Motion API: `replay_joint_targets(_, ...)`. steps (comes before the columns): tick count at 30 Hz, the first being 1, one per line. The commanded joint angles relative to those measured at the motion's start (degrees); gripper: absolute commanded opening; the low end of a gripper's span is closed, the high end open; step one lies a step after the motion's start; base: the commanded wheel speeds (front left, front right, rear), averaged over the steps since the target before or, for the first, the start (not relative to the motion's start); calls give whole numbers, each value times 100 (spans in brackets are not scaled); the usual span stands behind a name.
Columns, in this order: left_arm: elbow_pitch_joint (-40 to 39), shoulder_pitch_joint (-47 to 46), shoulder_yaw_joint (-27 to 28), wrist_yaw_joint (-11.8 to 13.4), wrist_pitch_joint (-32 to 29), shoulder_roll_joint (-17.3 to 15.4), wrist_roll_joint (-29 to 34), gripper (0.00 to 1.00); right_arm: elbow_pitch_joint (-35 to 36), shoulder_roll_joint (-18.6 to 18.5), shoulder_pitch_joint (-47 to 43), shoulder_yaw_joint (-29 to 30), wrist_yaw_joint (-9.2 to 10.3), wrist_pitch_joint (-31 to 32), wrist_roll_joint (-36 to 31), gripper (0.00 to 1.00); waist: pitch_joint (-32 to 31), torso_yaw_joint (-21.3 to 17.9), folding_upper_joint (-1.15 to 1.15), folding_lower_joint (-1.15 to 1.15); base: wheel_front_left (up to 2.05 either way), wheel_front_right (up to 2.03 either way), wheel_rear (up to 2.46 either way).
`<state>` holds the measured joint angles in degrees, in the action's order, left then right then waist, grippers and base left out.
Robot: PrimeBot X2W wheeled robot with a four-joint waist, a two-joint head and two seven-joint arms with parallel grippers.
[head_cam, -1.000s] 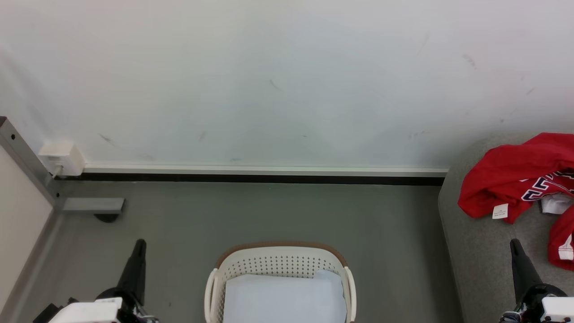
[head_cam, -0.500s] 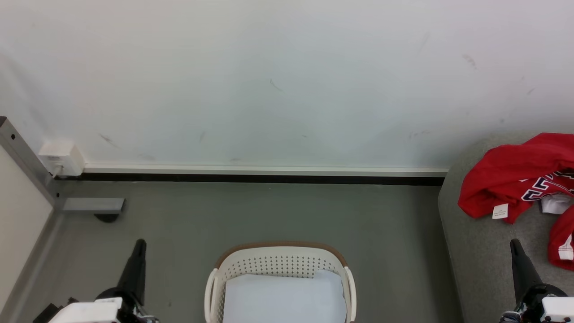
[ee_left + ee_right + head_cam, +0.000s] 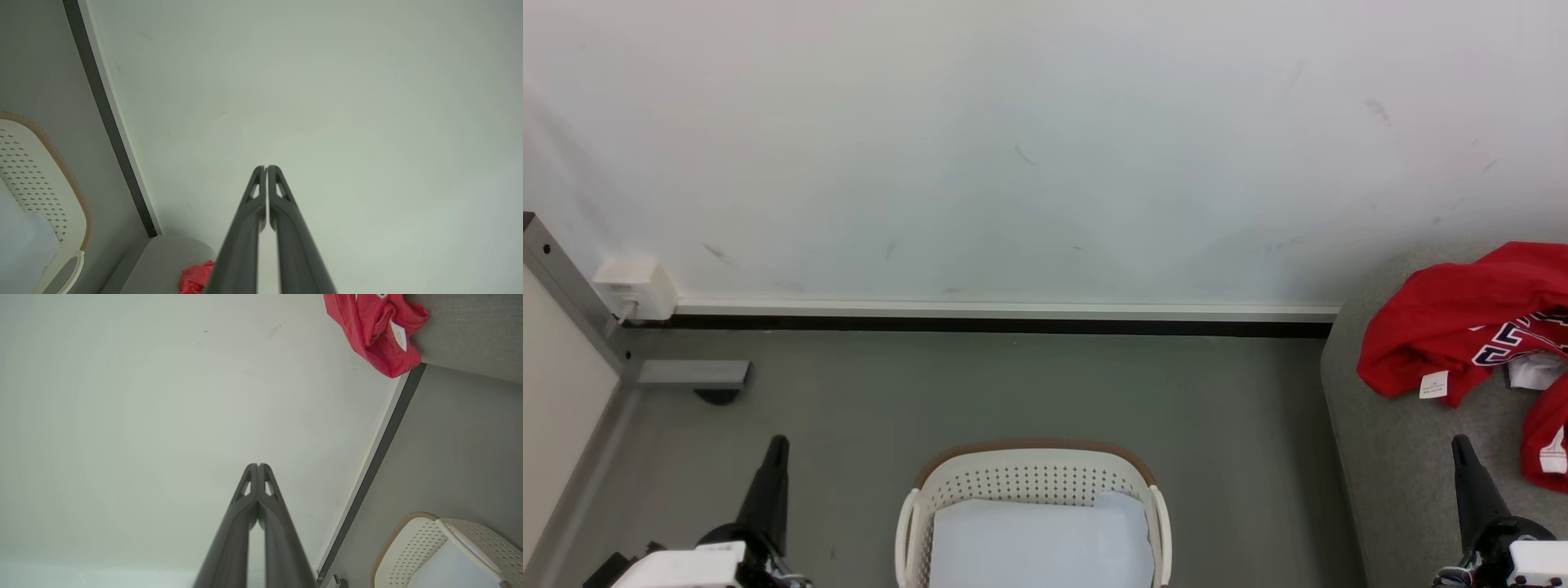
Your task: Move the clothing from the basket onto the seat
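On grey textured seat (image 3: 1388,482), crumpled red clothing (image 3: 1437,327), perforated oval basket (image 3: 1029,475), left gripper (image 3: 778,443) and right gripper (image 3: 1459,443) fingers pressed together

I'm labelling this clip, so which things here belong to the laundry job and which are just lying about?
Job: red clothing, white basket, grey seat.
Lying about: pale pad in the basket, white wall box, grey floor bracket.
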<state>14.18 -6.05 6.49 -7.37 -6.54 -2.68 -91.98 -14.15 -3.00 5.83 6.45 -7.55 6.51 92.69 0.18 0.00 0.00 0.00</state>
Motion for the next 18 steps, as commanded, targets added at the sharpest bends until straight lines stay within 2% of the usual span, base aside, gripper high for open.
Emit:
replay_joint_targets(1,-20,-40,12,-26,-21,-38,-80,0,26,15,70,26,12,17,-45,0,0,0,0,0,0,0,0)
replay_joint_targets(18,-21,-40,12,-26,-20,-38,-80,0,26,16,71,29,12,19,-48,0,0,0,0,0,0,0,0)
